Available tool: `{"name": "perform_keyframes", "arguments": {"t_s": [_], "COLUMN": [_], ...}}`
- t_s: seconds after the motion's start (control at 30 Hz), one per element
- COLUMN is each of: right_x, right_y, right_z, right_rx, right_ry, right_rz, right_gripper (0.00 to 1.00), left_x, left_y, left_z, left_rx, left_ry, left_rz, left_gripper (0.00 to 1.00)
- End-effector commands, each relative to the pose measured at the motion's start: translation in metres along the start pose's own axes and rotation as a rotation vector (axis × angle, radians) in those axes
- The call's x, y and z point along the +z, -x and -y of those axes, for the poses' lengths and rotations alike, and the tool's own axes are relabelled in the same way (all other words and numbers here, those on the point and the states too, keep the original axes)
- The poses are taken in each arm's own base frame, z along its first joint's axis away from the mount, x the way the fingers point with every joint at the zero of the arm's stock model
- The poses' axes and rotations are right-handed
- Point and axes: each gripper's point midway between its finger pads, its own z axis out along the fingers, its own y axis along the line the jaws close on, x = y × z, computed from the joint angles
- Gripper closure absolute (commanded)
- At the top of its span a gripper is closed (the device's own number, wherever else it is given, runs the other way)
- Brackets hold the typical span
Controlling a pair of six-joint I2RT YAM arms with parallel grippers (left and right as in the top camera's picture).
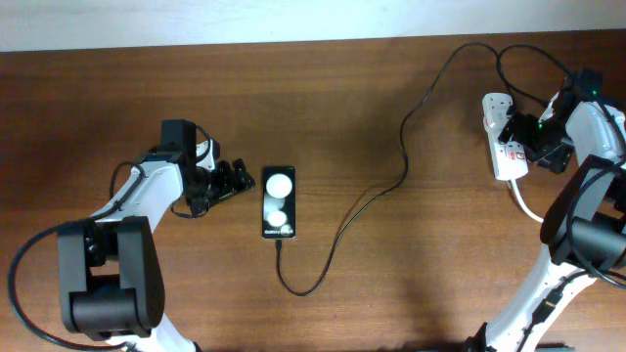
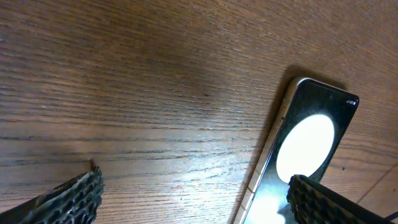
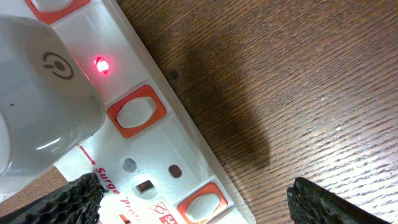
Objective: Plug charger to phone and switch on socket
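Note:
The phone (image 1: 278,202) lies face up mid-table, black with two white blobs. The charger's thin black cable (image 1: 377,196) runs from the phone's near edge, loops round, and leads up to the socket (image 1: 495,122), a white power strip at the right. My left gripper (image 1: 238,180) is open just left of the phone. In the left wrist view the phone (image 2: 311,140) lies under the right finger of this gripper (image 2: 199,202). My right gripper (image 3: 202,202) is open over the socket (image 3: 149,155). A red light (image 3: 101,64) glows beside a white adapter (image 3: 43,93).
The socket has orange-rimmed switches (image 3: 137,112). Its thick white cord (image 1: 528,207) trails toward the near right. The black cable arcs along the table's far edge (image 1: 460,54). Both arm bases stand at the near side.

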Motion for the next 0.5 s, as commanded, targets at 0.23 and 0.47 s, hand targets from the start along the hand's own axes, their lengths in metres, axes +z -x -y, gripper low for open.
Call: {"name": "perform_keyframes", "arguments": {"t_s": [0.23,0.47], "right_x": [0.042,0.042], "right_y": [-0.042,-0.042], "right_z": [0.013,0.013], "right_rx": [-0.041,-0.041], "right_ry": [-0.061,-0.061], "right_rz": [-0.163,-0.163], "right_gripper": [0.02,0.02], "left_x": [0.014,-0.014], "left_y": [-0.013,0.001], "left_z": [-0.021,-0.005], "left_rx": [-0.027,0.006], "left_ry": [0.064,0.037], "left_rz": [-0.044,0.043], "left_gripper": [0.01,0.01]}}
